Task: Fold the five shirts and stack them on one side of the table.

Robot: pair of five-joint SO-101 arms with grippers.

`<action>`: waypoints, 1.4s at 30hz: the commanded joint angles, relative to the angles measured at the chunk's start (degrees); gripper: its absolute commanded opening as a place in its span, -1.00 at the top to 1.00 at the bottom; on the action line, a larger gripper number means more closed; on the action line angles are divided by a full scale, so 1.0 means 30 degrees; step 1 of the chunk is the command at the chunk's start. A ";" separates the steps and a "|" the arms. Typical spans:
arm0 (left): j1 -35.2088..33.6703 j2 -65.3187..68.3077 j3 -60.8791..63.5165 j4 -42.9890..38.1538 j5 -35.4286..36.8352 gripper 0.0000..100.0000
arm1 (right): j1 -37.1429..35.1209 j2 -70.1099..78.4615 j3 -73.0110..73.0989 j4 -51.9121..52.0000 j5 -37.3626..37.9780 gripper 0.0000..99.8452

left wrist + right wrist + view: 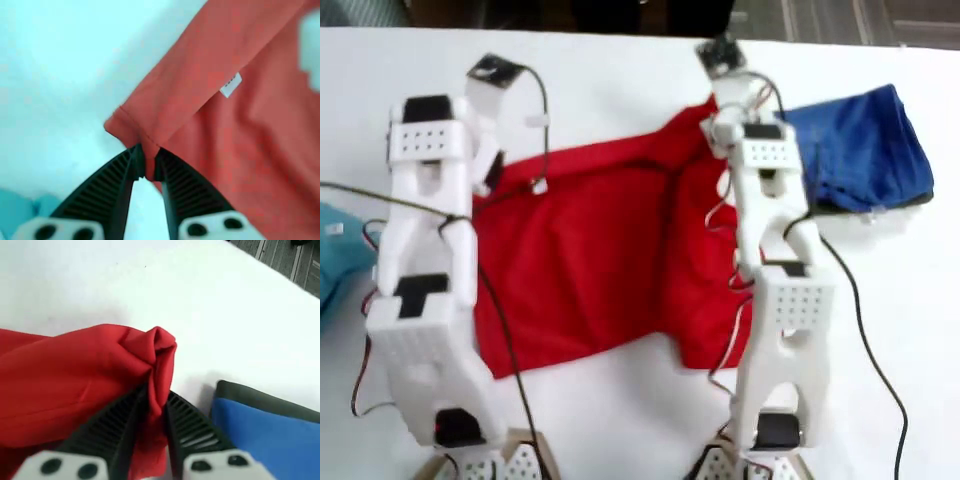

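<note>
A red shirt (600, 250) lies spread across the middle of the white table between the two arms. My left gripper (147, 167) is shut on a hemmed corner of the red shirt (210, 100), close to its small white label (231, 84). My right gripper (156, 402) is shut on a bunched corner of the red shirt (75, 375) at the far right side of the cloth. In the high view the left arm (440, 170) stands over the shirt's left edge and the right arm (760, 170) over its right edge. A folded blue shirt (865, 145) lies at the right.
A teal shirt (340, 255) pokes in at the table's left edge, and shows as teal cloth (22, 210) near the left gripper. The blue shirt (270, 435) rests on a dark garment (265, 397) just beside the right gripper. Bare white table (620, 70) stretches behind the shirt.
</note>
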 commanded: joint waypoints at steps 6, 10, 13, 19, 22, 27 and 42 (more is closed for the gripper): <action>-0.0674 0.2051 -0.0249 -0.1319 0.0440 0.95 | 0.0190 0.2418 -0.4161 -0.2212 0.0176 0.96; -0.0821 0.2198 -0.0249 -0.1172 0.0440 0.95 | 0.0015 0.3326 -0.5978 -0.1363 0.0176 0.96; -0.0703 0.2315 -0.0103 -0.0938 0.0410 0.95 | -0.0484 0.4645 -0.6066 -0.0952 0.0205 0.96; -0.0703 0.2315 -0.0220 -0.0352 0.0410 0.95 | -0.0689 0.6286 -0.6183 -0.0952 0.0205 0.96; -0.0703 0.2081 -0.0308 0.0029 0.0410 0.95 | -0.0630 0.5641 -0.6271 -0.0952 0.0205 0.96; -0.0674 0.1114 -0.2359 0.2139 0.0352 0.95 | -0.0484 0.2916 -0.7707 0.1685 0.0088 0.96; 0.0850 -0.6271 0.2711 0.6183 -0.1055 0.95 | -0.0454 -0.2681 -0.9934 1.6132 0.1289 0.96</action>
